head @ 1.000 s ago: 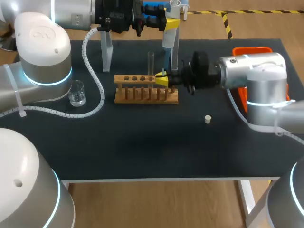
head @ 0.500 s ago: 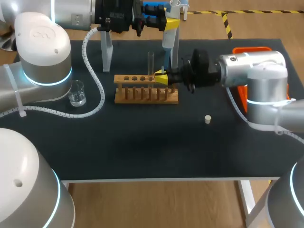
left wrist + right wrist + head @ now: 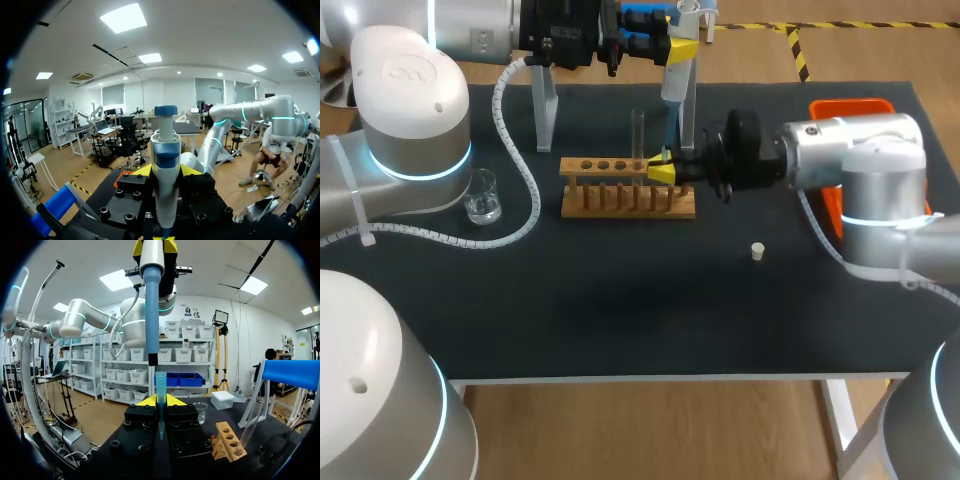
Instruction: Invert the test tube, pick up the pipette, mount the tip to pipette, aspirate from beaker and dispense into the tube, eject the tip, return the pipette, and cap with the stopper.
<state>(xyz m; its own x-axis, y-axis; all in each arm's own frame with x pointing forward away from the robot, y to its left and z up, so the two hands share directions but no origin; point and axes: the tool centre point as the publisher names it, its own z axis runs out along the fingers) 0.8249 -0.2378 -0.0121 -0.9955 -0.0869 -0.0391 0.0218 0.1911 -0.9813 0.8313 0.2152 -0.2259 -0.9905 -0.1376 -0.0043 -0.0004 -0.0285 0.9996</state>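
Note:
High at the back of the table my left gripper (image 3: 672,42) is shut on the blue-and-white pipette (image 3: 672,88), which hangs nozzle down; in the left wrist view the pipette (image 3: 165,165) stands between the yellow fingertips (image 3: 142,171). Just under it my right gripper (image 3: 661,167) is shut on a blue pipette tip (image 3: 160,402), open end up. The pipette's nozzle (image 3: 151,340) ends close beside the tip's mouth. A clear test tube (image 3: 638,133) stands upright in the wooden rack (image 3: 628,190). The small beaker (image 3: 482,196) is at the left, the white stopper (image 3: 757,251) lies at the right.
A clear pipette stand (image 3: 546,112) rises behind the rack's left end, with my left arm's white cable (image 3: 525,190) looping past it. An orange bin (image 3: 835,105) sits at the back right, behind my right arm. The blue-topped stand (image 3: 292,372) is beside the rack (image 3: 227,441).
The right gripper with the tip has shifted only slightly beneath the pipette. The left arm and the pipette have kept still.

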